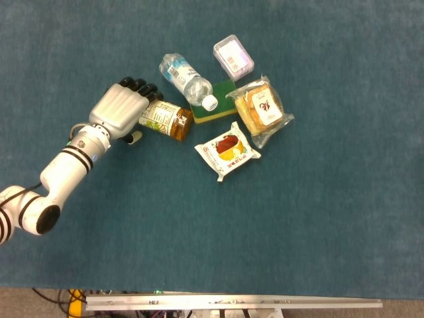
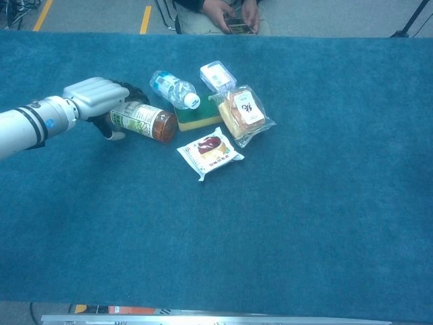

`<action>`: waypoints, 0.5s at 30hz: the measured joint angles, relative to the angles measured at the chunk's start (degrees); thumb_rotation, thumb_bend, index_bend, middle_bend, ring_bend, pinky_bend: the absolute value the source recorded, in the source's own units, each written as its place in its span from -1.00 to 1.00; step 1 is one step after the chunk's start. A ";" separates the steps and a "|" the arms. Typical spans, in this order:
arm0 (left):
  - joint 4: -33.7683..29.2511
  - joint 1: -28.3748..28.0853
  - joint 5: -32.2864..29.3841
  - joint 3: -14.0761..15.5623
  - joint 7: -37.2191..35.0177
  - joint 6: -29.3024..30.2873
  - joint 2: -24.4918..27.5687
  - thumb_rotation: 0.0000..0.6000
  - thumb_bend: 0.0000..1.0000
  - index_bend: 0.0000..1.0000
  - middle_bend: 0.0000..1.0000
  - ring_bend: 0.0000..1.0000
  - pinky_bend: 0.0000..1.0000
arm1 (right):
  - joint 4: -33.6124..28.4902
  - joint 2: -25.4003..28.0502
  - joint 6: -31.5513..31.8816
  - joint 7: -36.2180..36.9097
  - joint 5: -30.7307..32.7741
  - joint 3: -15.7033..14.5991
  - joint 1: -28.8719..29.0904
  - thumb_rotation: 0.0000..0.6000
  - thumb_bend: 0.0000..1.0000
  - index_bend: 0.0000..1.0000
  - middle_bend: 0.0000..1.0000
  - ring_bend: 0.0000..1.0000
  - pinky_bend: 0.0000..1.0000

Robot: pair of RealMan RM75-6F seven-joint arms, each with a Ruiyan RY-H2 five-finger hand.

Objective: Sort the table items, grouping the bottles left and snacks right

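left hand (image 1: 121,110): over the neck end of the brown tea bottle with green-white label (image 1: 165,118), fingers draped across it; firm grip or not, cannot tell
right hand: not in view
bottle: lies on its side on the blue carpeted table (image 1: 331,218), just left of the green-yellow sponge (image 1: 215,109), clear water bottle (image 1: 187,80) behind
handling: likely rigid, smooth, rolls easily, some weight
grasp: wrap mid-body across the label

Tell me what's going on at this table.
The robot's left hand lies over the neck end of the tea bottle, fingers curled around it; the bottle lies on its side. A water bottle, a sponge and three snack packs sit clustered just right of it, unsorted. The right hand is out of view.
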 measured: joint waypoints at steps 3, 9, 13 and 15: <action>0.87 0.02 -0.22 0.06 0.16 0.24 -0.68 1.00 -0.49 -0.37 -0.48 -0.61 -0.60 | -0.02 0.08 0.22 0.17 -0.03 0.02 -0.11 1.00 -0.49 -0.44 -0.34 -0.32 -0.17; 1.69 0.47 0.20 -0.14 -0.94 1.87 -1.18 1.00 -0.49 -0.25 -0.28 -0.44 -0.48 | 0.03 0.09 0.30 0.27 0.00 0.09 -0.17 1.00 -0.49 -0.44 -0.34 -0.32 -0.17; 2.09 1.27 1.91 -0.10 -3.28 3.82 -1.05 1.00 -0.49 -0.24 -0.23 -0.40 -0.42 | -0.06 0.07 0.28 0.18 0.09 0.19 -0.14 1.00 -0.49 -0.44 -0.34 -0.32 -0.17; 2.21 1.71 2.90 -0.01 -4.68 4.75 -0.79 1.00 -0.49 -0.23 -0.20 -0.37 -0.38 | -0.15 0.07 0.27 0.13 0.10 0.22 -0.12 1.00 -0.49 -0.44 -0.34 -0.32 -0.17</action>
